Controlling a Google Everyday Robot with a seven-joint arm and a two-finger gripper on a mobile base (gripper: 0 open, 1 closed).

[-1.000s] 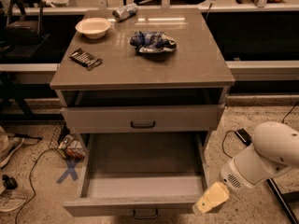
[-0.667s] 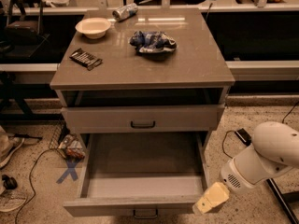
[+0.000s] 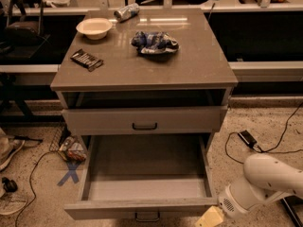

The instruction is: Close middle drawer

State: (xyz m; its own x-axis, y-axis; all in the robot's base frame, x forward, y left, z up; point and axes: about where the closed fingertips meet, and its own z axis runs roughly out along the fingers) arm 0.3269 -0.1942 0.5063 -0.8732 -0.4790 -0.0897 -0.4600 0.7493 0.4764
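The middle drawer (image 3: 147, 174) is pulled far out of the grey-beige cabinet and its inside is bare. Its flat front (image 3: 109, 211) runs along the bottom of the view, with the small dark pull (image 3: 147, 216) at the centre. My gripper (image 3: 209, 217), with a yellowish tip, is low at the right end of that front, just at the drawer's front right corner. My white arm (image 3: 270, 181) reaches in from the lower right. The top drawer (image 3: 142, 119) above stands slightly out.
On the cabinet top (image 3: 199, 70) lie a white bowl (image 3: 94, 27), a can (image 3: 127, 12), a blue chip bag (image 3: 154, 42) and a dark snack bar (image 3: 86, 59). Cables and a power adapter (image 3: 247, 138) lie on the floor at the right. Clutter and blue tape (image 3: 70, 171) lie at the left.
My arm and gripper have sunk a little lower beside the drawer's front right corner. The drawer has not visibly moved.
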